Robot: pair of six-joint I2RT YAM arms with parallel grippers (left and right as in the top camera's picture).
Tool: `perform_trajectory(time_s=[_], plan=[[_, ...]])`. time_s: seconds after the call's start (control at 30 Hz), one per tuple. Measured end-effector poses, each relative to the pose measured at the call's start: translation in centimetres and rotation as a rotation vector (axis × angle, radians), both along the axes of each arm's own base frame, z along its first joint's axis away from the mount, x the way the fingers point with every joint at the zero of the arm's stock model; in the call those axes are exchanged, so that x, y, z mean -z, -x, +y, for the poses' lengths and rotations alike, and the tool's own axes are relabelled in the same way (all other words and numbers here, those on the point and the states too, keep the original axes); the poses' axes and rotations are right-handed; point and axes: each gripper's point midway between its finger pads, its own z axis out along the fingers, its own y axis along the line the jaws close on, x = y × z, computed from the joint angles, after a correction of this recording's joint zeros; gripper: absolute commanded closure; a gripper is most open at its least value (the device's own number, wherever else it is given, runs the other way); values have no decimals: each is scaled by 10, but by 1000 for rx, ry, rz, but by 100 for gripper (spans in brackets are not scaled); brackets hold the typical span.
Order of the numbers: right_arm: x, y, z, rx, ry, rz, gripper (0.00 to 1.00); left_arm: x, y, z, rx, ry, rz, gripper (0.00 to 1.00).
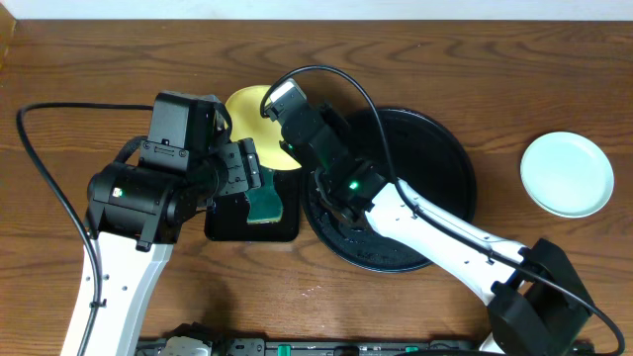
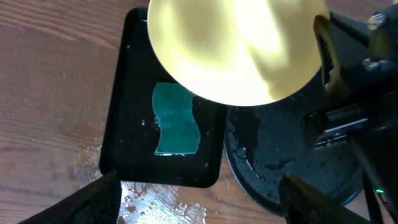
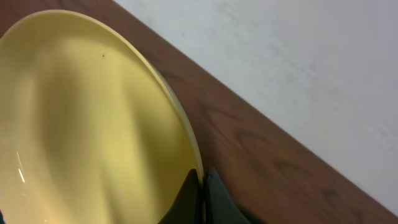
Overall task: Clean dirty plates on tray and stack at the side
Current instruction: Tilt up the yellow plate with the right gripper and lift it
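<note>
Overhead, the right gripper (image 1: 277,117) pinches the yellow plate (image 1: 245,107) by its rim and holds it in the air over the far end of the small tray (image 1: 223,229), tilted so its face is turned toward the left arm. The right wrist view shows the fingertips (image 3: 186,194) closed tight on that rim. The left gripper (image 1: 252,176) hangs empty with its fingers (image 2: 93,199) spread wide. The sponge (image 2: 176,121) lies flat below and just ahead of it in the small tray, long axis running near to far. The left arm is plainly the nearer one to it, so a short descent looks like the next call, with the jaws closing across the sponge's narrow width. Room is tight on the far side, where the plate's lower edge overhangs the sponge's far end. The small tray and the round tray (image 1: 450,148) are wet, and water lies on the table (image 2: 56,93) by the small tray's near left corner, so a slippery grip is likely. A mint plate (image 1: 567,174) sits well apart at the right.
</note>
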Motion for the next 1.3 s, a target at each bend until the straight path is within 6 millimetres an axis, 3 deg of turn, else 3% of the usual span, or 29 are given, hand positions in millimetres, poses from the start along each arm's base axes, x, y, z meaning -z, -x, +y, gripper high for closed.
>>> perform_trajectory(time_s=[0.6,1.3], plan=[[-27,-5,4,-51,57,-116,99,0,0,0,0,0,0,19],[-38,-9,4,-44,63,-168,99,0,0,0,0,0,0,19]])
